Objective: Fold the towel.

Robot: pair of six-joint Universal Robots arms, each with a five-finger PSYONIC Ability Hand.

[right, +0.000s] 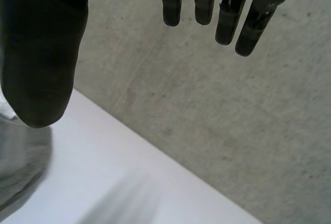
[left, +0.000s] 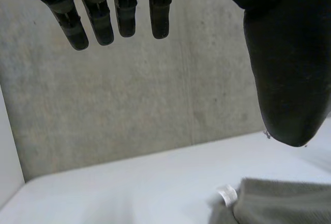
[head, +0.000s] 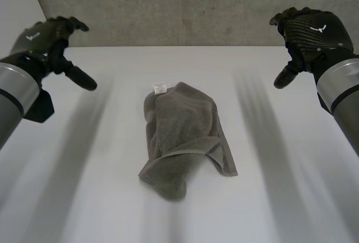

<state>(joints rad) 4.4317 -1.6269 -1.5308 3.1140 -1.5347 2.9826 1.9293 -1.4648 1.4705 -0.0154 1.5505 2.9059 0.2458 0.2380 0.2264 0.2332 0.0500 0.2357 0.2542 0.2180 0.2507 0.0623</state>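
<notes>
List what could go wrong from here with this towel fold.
1. The towel lies bunched with its layers overlapping, so a grab might pinch several layers and leave the fold crooked.
2. The left hand and right hand are both open and well away from it; uneven grabs might drag it askew.

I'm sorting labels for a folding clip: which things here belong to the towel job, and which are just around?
Part of the job:
- towel, lying crumpled mid-table, its white tag at the far end
- left hand, open, clear of the towel
- right hand, open, clear of the towel

Just there:
- white table
- grey wall behind it
</notes>
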